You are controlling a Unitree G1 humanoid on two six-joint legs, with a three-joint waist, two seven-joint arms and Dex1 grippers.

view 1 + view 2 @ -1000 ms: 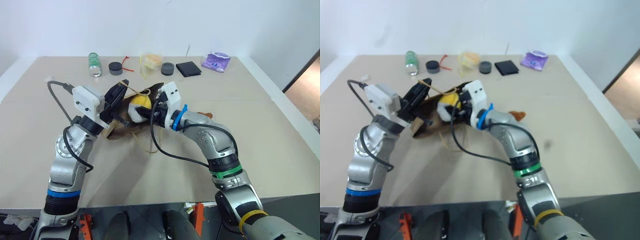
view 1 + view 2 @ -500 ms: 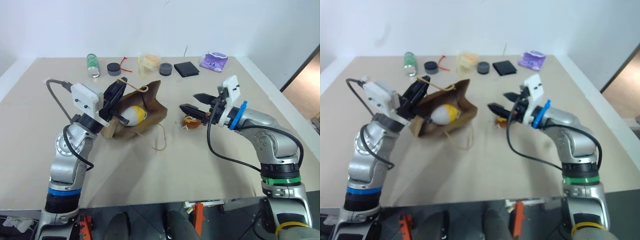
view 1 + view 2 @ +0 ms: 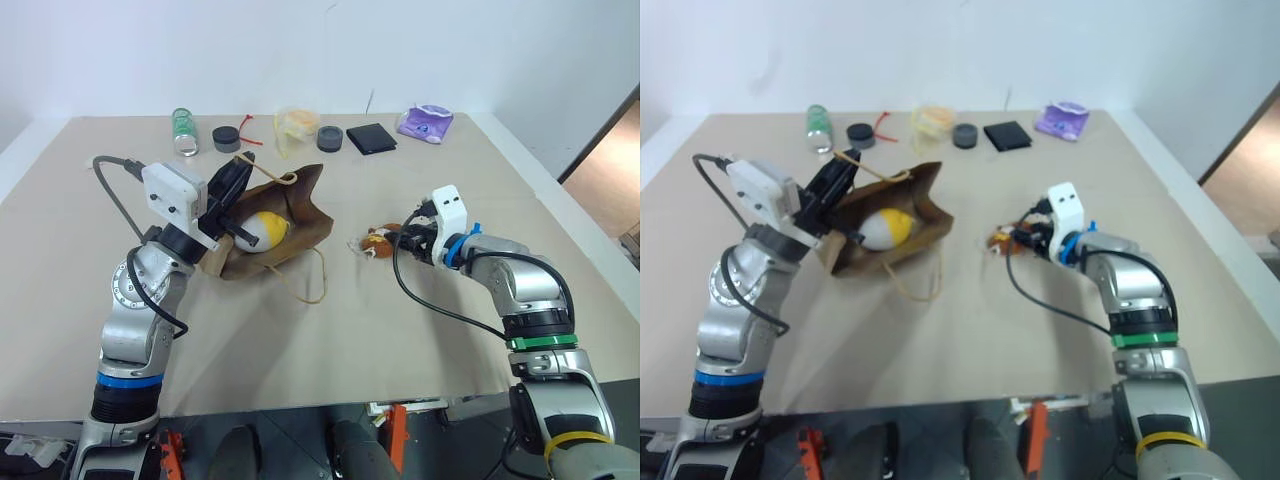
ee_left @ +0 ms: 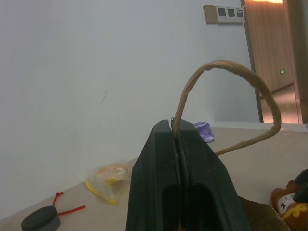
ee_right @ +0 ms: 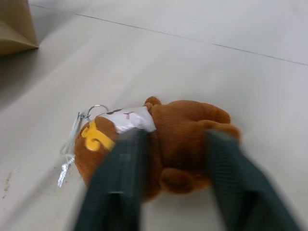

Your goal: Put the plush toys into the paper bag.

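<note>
My left gripper (image 4: 176, 144) clenched on tan cord handle (image 4: 226, 91), holding brown kraft paper bag (image 3: 290, 215) open (white-yellow plush ball (image 3: 257, 229) inside). My right gripper (image 5: 171, 159) straddles brown plush bear (image 5: 163, 139) on beige table (image 3: 400, 330), closing to lift.

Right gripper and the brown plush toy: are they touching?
Touching. The right wrist view shows the right gripper with a finger pressed against each side of the brown plush toy lying on the table.

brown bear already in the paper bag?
No, the brown bear lies on the table between the right gripper's fingers, apart from the paper bag, which holds the white-and-yellow ball.
</note>
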